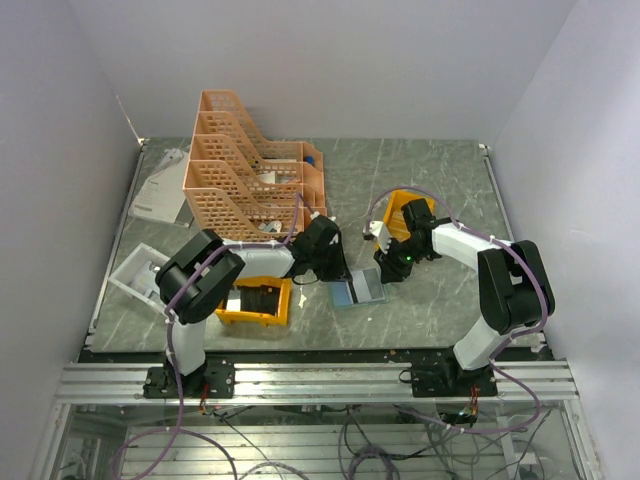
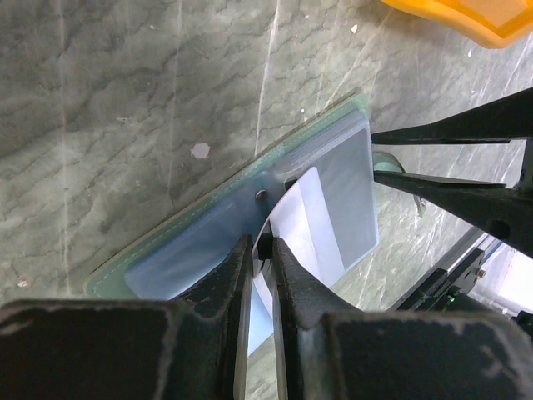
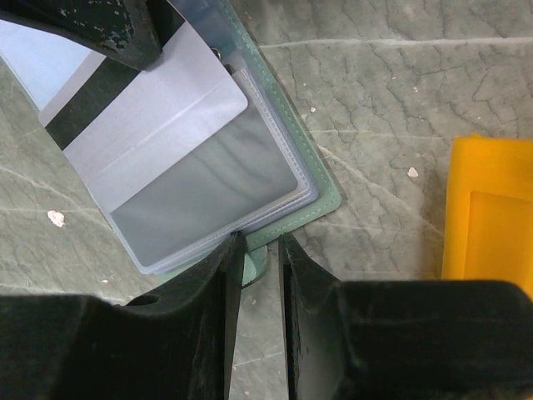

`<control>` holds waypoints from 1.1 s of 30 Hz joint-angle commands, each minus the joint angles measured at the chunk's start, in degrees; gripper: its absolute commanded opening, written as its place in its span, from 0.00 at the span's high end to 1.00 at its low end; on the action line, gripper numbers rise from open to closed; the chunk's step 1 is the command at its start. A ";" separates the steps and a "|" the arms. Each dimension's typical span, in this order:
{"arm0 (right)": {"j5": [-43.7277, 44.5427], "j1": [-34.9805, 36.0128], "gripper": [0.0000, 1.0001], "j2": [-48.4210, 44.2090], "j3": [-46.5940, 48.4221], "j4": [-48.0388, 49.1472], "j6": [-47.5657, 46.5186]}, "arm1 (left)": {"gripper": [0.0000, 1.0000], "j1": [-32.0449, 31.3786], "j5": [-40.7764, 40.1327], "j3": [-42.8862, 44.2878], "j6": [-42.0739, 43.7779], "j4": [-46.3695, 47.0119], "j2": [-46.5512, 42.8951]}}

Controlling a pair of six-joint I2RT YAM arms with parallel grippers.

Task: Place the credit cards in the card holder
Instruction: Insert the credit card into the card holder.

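grey-green card holder [image 3: 321,200] open; left gripper [image 2: 260,246] pinches card [image 2: 312,221]

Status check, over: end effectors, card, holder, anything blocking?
Left end effector shut on a white card, card's end over the card holder sleeves. Right end effector open around the holder's tab. Orange bin off to the side, not blocking.

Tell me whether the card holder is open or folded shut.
Open. The card holder lies spread flat on the table, its clear inner sleeves exposed, with a pale card lying across them.
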 commanded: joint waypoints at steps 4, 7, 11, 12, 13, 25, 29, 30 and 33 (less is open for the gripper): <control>-1.71 1.18 0.76 1.09 0.73 0.88 0.97 | 0.78 -0.87 1.21 2.09 1.65 -3.34 2.71; -2.24 1.17 0.75 1.34 0.90 0.70 1.10 | 0.77 -0.88 2.18 2.30 1.14 -2.22 3.20; -2.83 1.17 0.75 1.44 1.04 0.56 1.12 | 0.76 -0.85 3.01 2.21 0.48 -0.78 3.88; -2.88 1.21 0.75 1.47 1.04 0.57 1.08 | 0.76 -0.94 3.13 2.29 0.41 -0.57 3.99; -2.93 1.18 0.75 1.37 1.04 0.62 1.12 | 0.76 -0.88 3.25 2.49 0.37 -0.34 4.20; -2.46 1.07 0.74 0.22 1.65 0.38 1.55 | 0.74 -0.87 3.99 4.83 -0.40 0.78 5.93; -3.00 -0.44 0.63 -4.33 1.19 2.25 3.32 | 0.72 -0.83 3.77 3.25 -0.64 1.03 5.00; -3.16 -1.16 0.60 -6.08 0.87 2.74 3.27 | 0.72 -0.87 3.62 2.86 -0.69 1.12 4.69; -4.91 -2.94 0.60 -8.65 0.75 2.10 0.63 | 0.70 -0.79 3.70 1.79 -1.08 1.94 4.24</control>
